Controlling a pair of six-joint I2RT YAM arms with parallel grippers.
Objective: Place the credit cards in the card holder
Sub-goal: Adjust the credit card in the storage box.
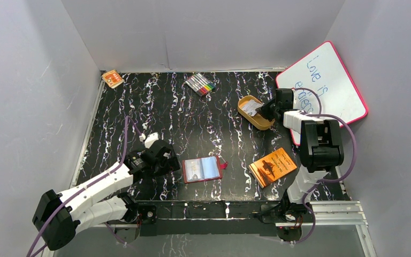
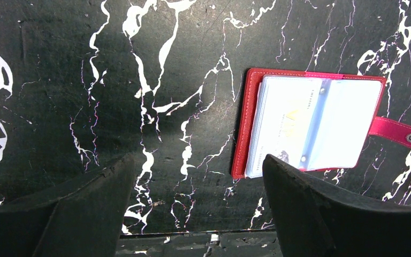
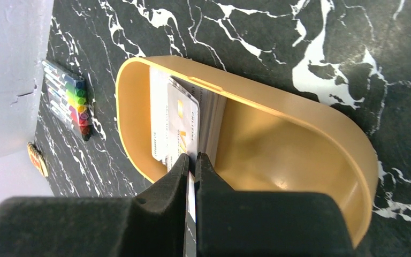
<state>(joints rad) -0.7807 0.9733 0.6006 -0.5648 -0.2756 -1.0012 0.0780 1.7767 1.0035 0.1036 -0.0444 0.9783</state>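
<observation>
Gripping the upper edge of one thin, glossy credit card (image 3: 182, 126), the right jaws are clamping tight on it inside the orange oval tray (image 3: 321, 176). That card is standing on edge with a small stack of whitish cards (image 3: 211, 118), which is leaning against the tray's smooth curved wall. The tray is sitting at the far right of the desk (image 1: 192, 128), just beside the pink-rimmed whiteboard (image 1: 326, 80) that is leaning on the side wall.

The left jaws are standing wide apart, holding nothing and hovering over bare black, white-veined desk just left of the card holder (image 2: 241, 128). The holder is lying open and flat near the desk's near edge. Its red stitched leather-look cover is framing clear plastic sleeves with a card inside, and its snap tab is pointing right. An orange booklet (image 1: 273, 166) is lying to its right, apart from it. A wide stretch of open desk is separating holder and tray. A pack of markers (image 1: 200, 84) is lying by the far edge.
</observation>
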